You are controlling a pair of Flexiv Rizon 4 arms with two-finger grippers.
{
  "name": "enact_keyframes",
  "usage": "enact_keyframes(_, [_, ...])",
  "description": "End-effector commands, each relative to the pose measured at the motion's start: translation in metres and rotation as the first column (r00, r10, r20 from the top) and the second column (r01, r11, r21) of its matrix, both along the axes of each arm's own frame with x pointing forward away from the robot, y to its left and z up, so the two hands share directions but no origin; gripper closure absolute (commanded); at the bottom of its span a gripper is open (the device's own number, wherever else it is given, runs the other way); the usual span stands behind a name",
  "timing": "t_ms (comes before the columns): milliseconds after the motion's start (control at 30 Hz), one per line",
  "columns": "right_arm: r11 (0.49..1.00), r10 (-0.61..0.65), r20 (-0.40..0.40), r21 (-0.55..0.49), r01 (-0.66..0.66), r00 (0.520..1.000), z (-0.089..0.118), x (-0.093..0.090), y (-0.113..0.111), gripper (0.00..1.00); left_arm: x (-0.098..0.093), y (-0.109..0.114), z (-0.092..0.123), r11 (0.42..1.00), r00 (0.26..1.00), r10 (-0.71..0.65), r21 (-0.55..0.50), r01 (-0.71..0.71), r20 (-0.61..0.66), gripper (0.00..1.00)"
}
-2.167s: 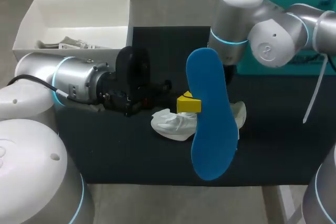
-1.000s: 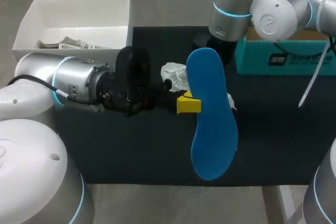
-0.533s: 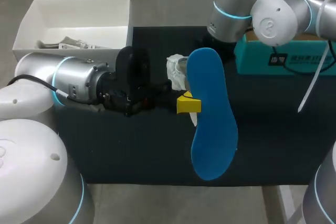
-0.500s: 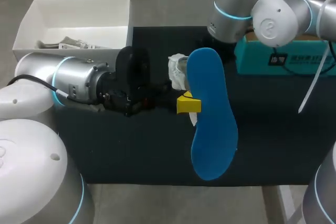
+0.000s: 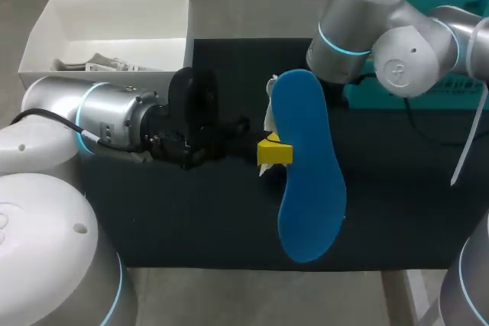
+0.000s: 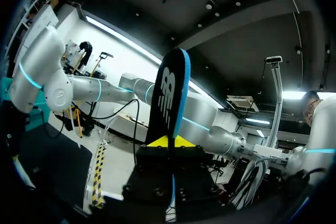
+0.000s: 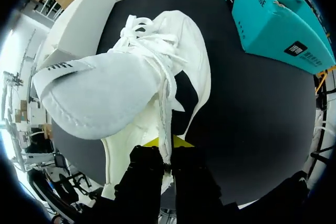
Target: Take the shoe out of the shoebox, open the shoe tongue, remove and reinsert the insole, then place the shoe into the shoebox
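- The insole (image 5: 306, 188) is held in the air above the black mat (image 5: 176, 219). It is clamped at one long edge by the left gripper (image 5: 273, 150). In the left wrist view it is seen with its black logo side showing, between the yellow tips, standing upright.
- Just behind the insole, the white shoe (image 7: 152, 77) is lifted off the mat by the right gripper (image 7: 164, 148). The fingers are closed on the wall at the rim of the shoe's opening.
- The tongue (image 7: 97, 95) is folded out wide to one side. The opening beside it shows dark, and no insole can be seen inside.
- Three steps are judged done: the shoe has been taken from the box, the tongue opened and the insole removed. Putting the insole back and returning the shoe to the box are judged not yet done.
- The loose laces (image 7: 157, 51) lie across the front of the opening. They are judged likely to catch the insole's tip as it is fed in.
- The white shoebox (image 5: 183, 36) stands open at the mat's far left corner, well apart from the shoe. Crumpled packing (image 5: 99, 62) lies in it and may have to be cleared or pressed down under the shoe.
- A teal box (image 7: 262, 14) stands at the far right of the mat, partly covered by the right arm in the head view. It is not judged to stand in the way.
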State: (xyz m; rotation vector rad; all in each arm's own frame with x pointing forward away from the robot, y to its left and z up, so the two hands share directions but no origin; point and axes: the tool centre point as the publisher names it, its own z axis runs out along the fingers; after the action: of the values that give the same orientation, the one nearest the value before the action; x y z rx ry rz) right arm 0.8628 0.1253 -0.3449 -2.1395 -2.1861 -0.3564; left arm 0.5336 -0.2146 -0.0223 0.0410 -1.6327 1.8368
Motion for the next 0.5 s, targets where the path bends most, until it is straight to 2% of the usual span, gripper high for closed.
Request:
enact_keyframes(33, [1.0, 0.02, 0.014, 0.022, -0.021, 1.0, -0.005, -0.001, 0.002, 1.0, -0.001, 0.0, 0.0, 1.0, 1.0, 0.003, -0.001, -0.003, -0.001, 1.0])
enact_keyframes(233, [0.999, 0.051, 0.026, 0.012, -0.051, 0.998, -0.005, 0.002, -0.001, 1.0, -0.001, 0.0, 0.0, 1.0, 1.0, 0.003, -0.001, -0.003, -0.001, 1.0])
enact_keyframes(500, [0.999, 0.049, 0.006, -0.002, -0.049, 0.999, -0.016, 0.001, -0.012, 1.0, -0.001, 0.0, 0.0, 1.0, 1.0, 0.003, -0.001, -0.003, -0.001, 1.0])
